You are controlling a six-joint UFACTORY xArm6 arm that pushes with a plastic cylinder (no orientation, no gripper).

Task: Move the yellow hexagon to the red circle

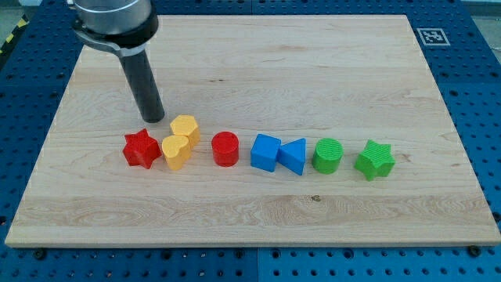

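Landmark: red circle [225,149]. Blocks form one row across the wooden board [313,63]. To the circle's left, a narrow gap, then the yellow heart [177,152] and, just above it and touching, the yellow hexagon [185,128]; the heart sits across the straight lane at row level. Red star [141,149] sits further left, nearly touching the heart. My tip [152,119] stands up-left of the circle, just left of the hexagon, above the star. To the circle's right, a small gap, then blue cube [265,152], blue triangle [293,156], green cylinder [328,156], green star [375,160], closely spaced. Board above and below the circle is open.
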